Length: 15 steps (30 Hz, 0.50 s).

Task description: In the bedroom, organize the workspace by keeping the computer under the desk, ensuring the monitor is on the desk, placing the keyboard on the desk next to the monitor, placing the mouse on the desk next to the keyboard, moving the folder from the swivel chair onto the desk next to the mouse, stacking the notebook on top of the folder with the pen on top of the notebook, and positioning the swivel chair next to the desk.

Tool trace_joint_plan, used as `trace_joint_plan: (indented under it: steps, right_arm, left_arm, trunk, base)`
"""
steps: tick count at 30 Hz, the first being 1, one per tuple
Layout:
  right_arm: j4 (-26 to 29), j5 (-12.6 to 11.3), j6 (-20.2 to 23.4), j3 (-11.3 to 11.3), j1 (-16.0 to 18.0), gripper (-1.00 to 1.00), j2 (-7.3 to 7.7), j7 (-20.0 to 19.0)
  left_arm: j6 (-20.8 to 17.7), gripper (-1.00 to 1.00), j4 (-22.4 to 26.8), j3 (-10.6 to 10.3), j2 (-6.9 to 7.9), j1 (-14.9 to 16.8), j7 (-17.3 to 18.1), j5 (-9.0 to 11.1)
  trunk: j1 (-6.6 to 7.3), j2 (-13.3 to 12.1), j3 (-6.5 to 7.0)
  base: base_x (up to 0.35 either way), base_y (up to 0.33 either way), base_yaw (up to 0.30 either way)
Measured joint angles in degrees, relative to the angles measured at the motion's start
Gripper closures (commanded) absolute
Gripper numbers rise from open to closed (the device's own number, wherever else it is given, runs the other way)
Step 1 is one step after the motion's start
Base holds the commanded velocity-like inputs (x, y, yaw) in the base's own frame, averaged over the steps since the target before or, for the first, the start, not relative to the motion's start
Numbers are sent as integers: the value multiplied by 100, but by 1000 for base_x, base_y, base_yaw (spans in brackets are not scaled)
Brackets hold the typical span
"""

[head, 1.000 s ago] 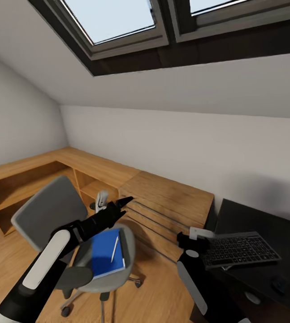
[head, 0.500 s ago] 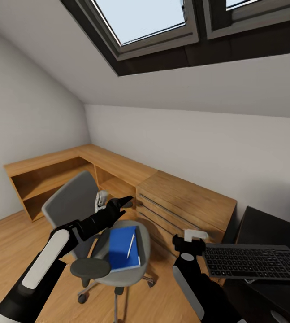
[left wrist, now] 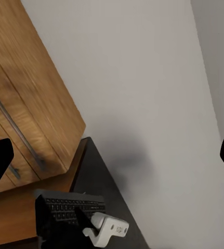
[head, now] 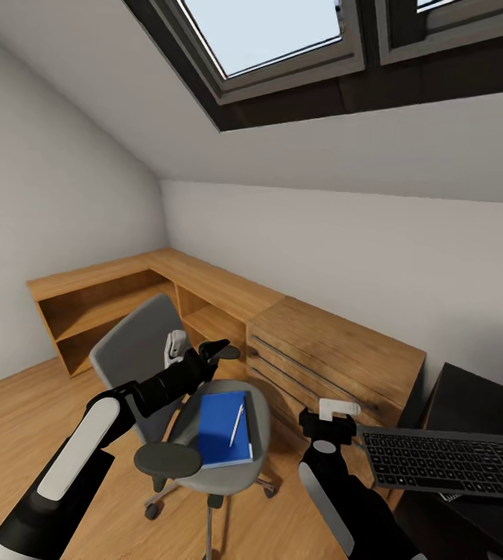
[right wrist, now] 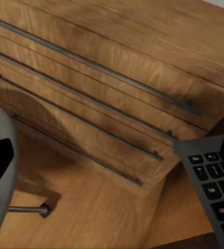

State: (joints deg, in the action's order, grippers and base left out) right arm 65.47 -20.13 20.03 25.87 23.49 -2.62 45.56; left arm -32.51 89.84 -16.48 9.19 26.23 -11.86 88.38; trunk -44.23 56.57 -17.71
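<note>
Blue folder [head: 224, 428] flat on the seat of the swivel chair [head: 138, 350], white pen [head: 236, 425] across its cover toward the right edge; keyboard [head: 445, 463] overhanging the desk [head: 488, 404] front edge. Likely light, stiff and slick: best pinched at the edge nearest the seat front, kept level or the pen rolls off. Left gripper [head: 218, 348] above the seat with fingers spread; right gripper [head: 338, 414] near the keyboard's end, opening impossible to tell.

Blue folder [head: 222, 427] lies flat on the grey chair [head: 141, 350], white pen [head: 236, 425] atop; dark keyboard [head: 445, 463] overhangs the black desk [head: 480, 404].

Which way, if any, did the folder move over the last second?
No. The folder sits on the chair beside the wooden drawer chest, same as before; only the camera panned.
</note>
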Motion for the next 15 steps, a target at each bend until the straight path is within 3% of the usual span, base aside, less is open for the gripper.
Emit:
trace_joint_plan:
  steps: [3,9,15]
  right_arm:
    - [-21,3,1,1,0,-100,6,0]
    - [-202,39,32,20,0,-100,1,35]
    - [-473,364,139,259,-1,-100,-13,384]
  left_arm:
    - [0,-100,0,2,1,0,-1,11]
    - [0,-100,0,8,2,0,-5,19]
    - [0,-100,0,9,2,0,-9,21]
  trunk:
    - [0,0,0]
    - [-131,239,-108]
    - [-263,480,-216]
  base:
    - [0,0,9]
    - [0,0,3]
    - [0,0,0]
